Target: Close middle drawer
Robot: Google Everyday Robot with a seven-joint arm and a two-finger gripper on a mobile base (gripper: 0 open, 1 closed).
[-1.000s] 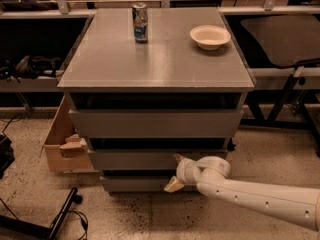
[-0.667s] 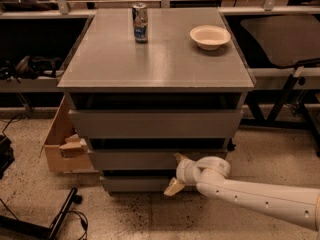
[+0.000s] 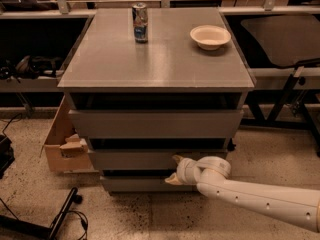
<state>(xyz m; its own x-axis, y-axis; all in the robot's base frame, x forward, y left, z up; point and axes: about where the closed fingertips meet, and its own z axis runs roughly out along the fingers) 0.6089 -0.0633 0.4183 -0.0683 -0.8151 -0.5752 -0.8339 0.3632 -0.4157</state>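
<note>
The middle drawer [image 3: 150,160] is second of three in the grey cabinet, below the wider top drawer [image 3: 155,124]. The pincer [image 3: 173,169] is at the drawer's front, right of centre, its fingers spread apart. Nothing lies between them. On the tabletop [image 3: 155,64] stand a can [image 3: 140,22] and a bowl [image 3: 210,36] – a cardboard box [image 3: 62,146] sits beside the cabinet's left side.

Grey middle drawer [image 3: 150,160]; cream claw [image 3: 173,170] at its front; white bowl [image 3: 210,36]; can [image 3: 140,23] seemingly blue-silver; speckled floor [image 3: 145,216].
</note>
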